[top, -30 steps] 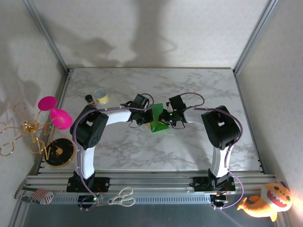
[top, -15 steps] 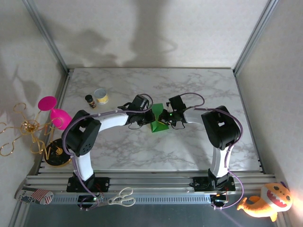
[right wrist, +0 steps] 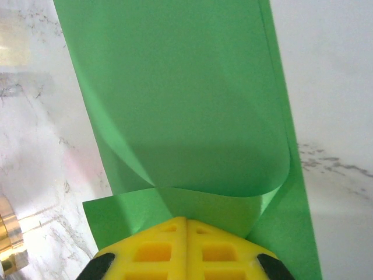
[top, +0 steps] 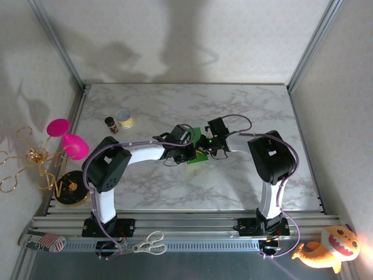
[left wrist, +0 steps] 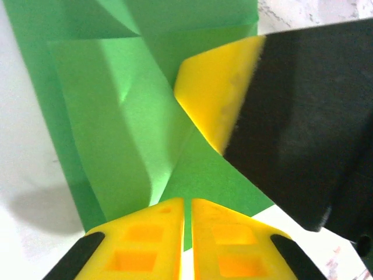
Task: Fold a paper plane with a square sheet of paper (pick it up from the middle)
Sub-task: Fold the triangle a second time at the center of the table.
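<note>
The square sheet of paper [top: 201, 156] is bright green and partly folded, lying mid-table between my two grippers. In the left wrist view the paper [left wrist: 116, 105] shows diagonal creases and overlapping flaps. My left gripper [top: 191, 150] sits over its left part; its jaws [left wrist: 187, 204] are slightly open with nothing between them. My right gripper [top: 205, 144] is shut, tips [right wrist: 186, 220] resting at a fold where a flap of the paper [right wrist: 175, 87] curls up. One of its yellow fingers [left wrist: 218, 87] touches the fold. No finished paper plane is in view.
A small tin can [top: 123, 119] and a dark little bottle [top: 109, 122] stand at the back left. Pink cups and gold wire [top: 67, 143] sit off the table's left edge. Scissors [top: 150, 242] and a plush toy [top: 326, 248] lie by the near rail.
My left gripper has slid to the right onto the paper and now hides most of it from above. The right gripper has stayed put.
</note>
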Controlling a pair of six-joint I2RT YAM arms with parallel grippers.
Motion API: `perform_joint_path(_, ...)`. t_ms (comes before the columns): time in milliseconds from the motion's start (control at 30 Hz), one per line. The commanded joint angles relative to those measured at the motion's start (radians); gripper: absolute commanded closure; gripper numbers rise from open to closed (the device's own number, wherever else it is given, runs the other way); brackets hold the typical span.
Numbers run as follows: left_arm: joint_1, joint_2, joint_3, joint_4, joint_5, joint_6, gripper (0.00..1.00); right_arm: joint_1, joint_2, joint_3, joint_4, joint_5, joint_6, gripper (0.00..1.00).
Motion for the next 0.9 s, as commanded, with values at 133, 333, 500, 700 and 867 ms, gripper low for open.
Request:
perform_joint_path(133,0.0,0.024,0.003,-0.029,-0.047,0.0,0.89,-0.011,0.091,-0.043,-0.166,0.166,0.003,0.95)
perform_joint_path(333,-0.001,0.034,-0.006,-0.031,-0.054,0.006,0.9,-0.011,0.094,-0.042,-0.169,0.165,0.001,0.95)
perform_joint_path(500,-0.002,0.039,-0.014,-0.031,-0.054,0.008,0.91,-0.011,0.095,-0.039,-0.172,0.165,0.001,0.95)
perform_joint_path(700,0.0,0.043,-0.02,-0.034,-0.054,0.013,0.92,-0.011,0.096,-0.037,-0.174,0.166,0.0,0.95)
perform_joint_path(867,0.0,0.043,-0.031,-0.044,-0.056,0.022,0.93,-0.011,0.095,-0.04,-0.175,0.167,0.0,0.95)
